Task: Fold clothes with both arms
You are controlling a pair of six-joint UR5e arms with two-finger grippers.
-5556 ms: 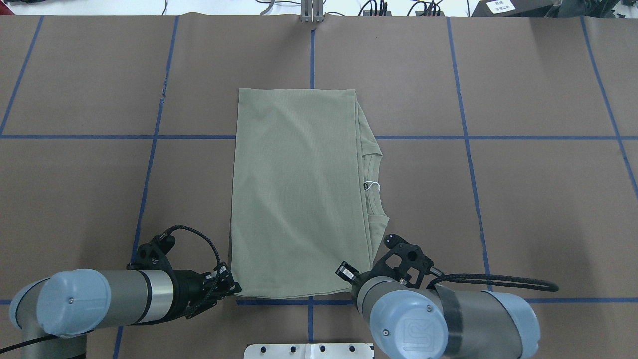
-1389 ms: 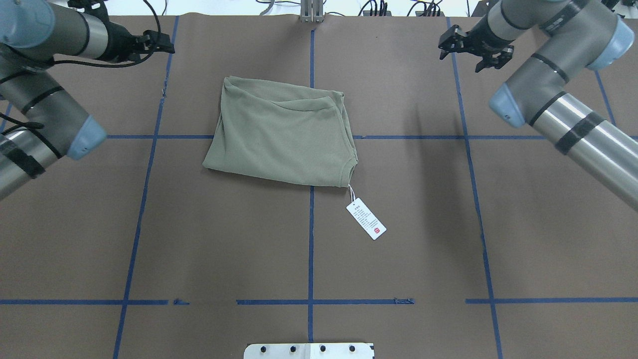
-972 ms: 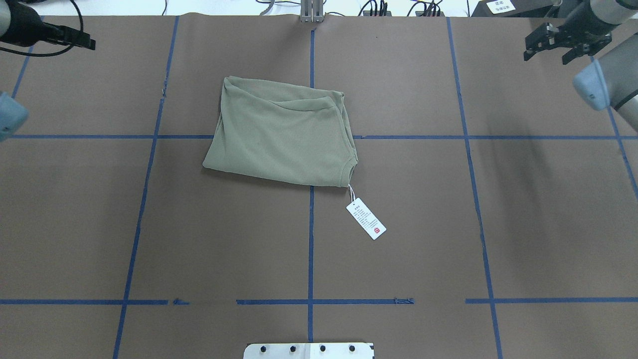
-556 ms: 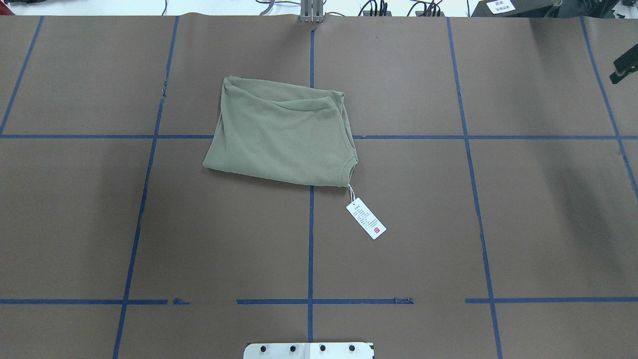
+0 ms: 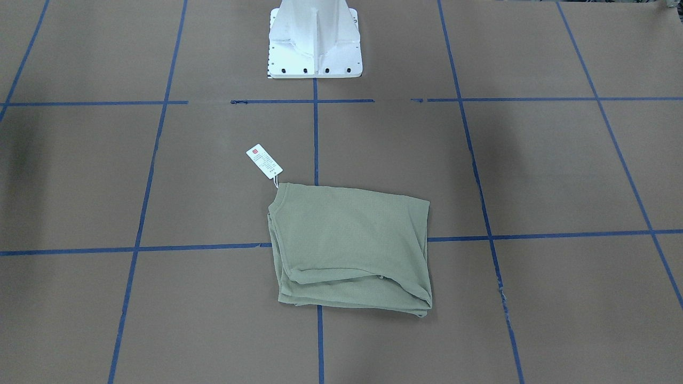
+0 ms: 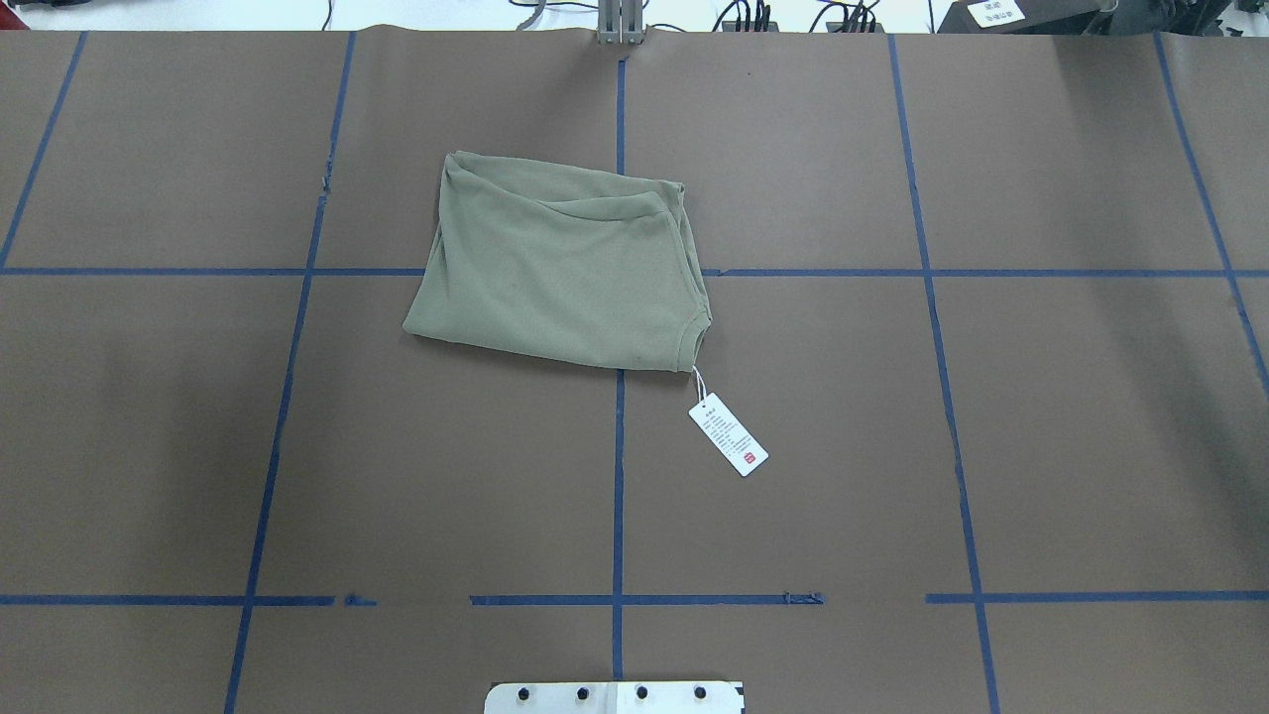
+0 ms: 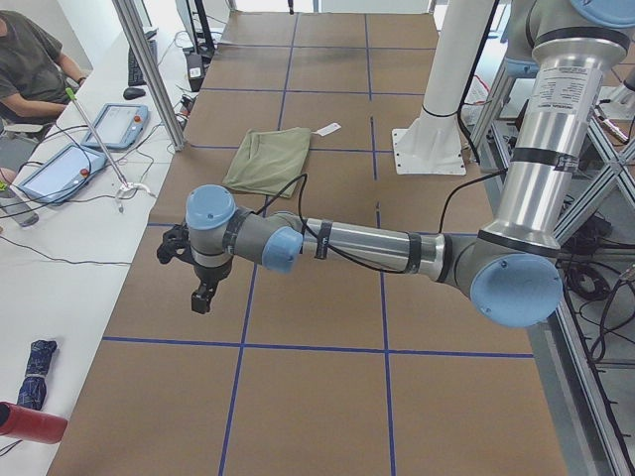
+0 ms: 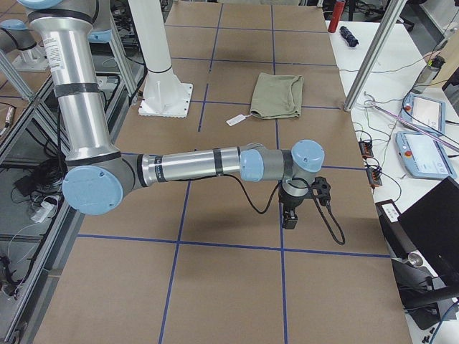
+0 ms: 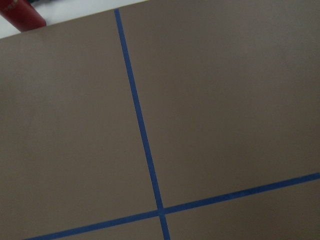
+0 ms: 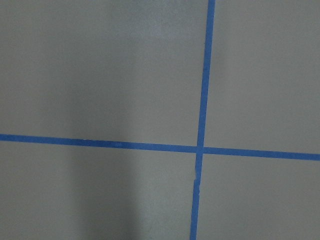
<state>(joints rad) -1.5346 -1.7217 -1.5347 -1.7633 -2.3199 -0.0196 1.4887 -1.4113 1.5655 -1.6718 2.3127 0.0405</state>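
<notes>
On the front-facing view the folded shirt [image 5: 349, 248] lies on the bench [image 5: 533, 170], hang tag [image 5: 264, 160] just beside it. Left side view: left end effector [image 7: 201, 293] hangs well apart from it. Right side view: right end effector [image 8: 290, 215] likewise. Whether either is apart or together cannot be told.

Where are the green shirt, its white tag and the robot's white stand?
Folded sage-green knit shirt [image 6: 555, 273], overhead view, middle of the top layer.
White paper hang tag [image 6: 729, 434], overhead view, centre of the card.
White metal pedestal base [image 5: 315, 37], front-facing view, its front face.
</notes>
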